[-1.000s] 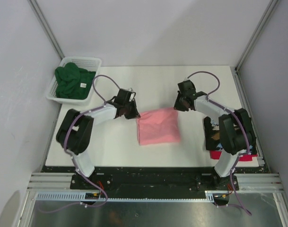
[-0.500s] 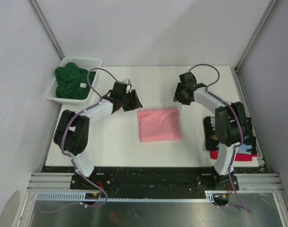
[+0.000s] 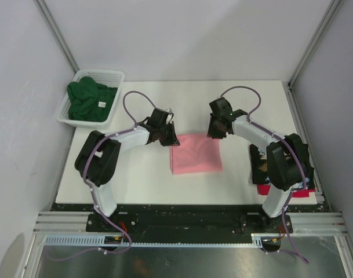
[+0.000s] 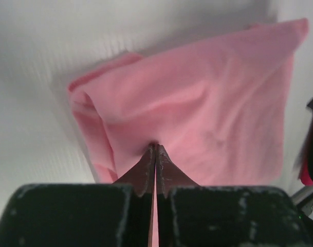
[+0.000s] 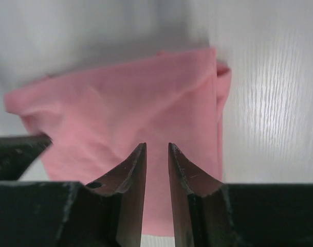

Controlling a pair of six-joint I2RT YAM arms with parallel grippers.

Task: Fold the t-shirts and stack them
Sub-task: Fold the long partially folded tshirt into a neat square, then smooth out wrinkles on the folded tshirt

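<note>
The salmon-pink t-shirt (image 3: pixel 196 153) lies folded into a rectangle at the table's middle. My left gripper (image 3: pixel 169 139) is at its far left corner. In the left wrist view the jaws are shut, and the pink cloth (image 4: pixel 207 108) puckers at the tips of the left gripper (image 4: pixel 155 147). My right gripper (image 3: pixel 214 132) is over the far right corner. Its jaws stand a narrow gap apart above the pink cloth (image 5: pixel 120 103), with the right gripper (image 5: pixel 157 145) holding nothing. The dark green t-shirt (image 3: pixel 89 102) lies bunched in the basket. The black t-shirt (image 3: pixel 259 168) and red t-shirt (image 3: pixel 302 193) lie under my right arm.
The white mesh basket (image 3: pixel 113 76) stands at the far left corner of the white table (image 3: pixel 135 174). Metal frame posts rise at the back corners. The stack on the right sits close to the table's right edge.
Both grippers pulled back from the pink t-shirt, then came down again onto its far corners. The shirt's far edge shifted slightly.
</note>
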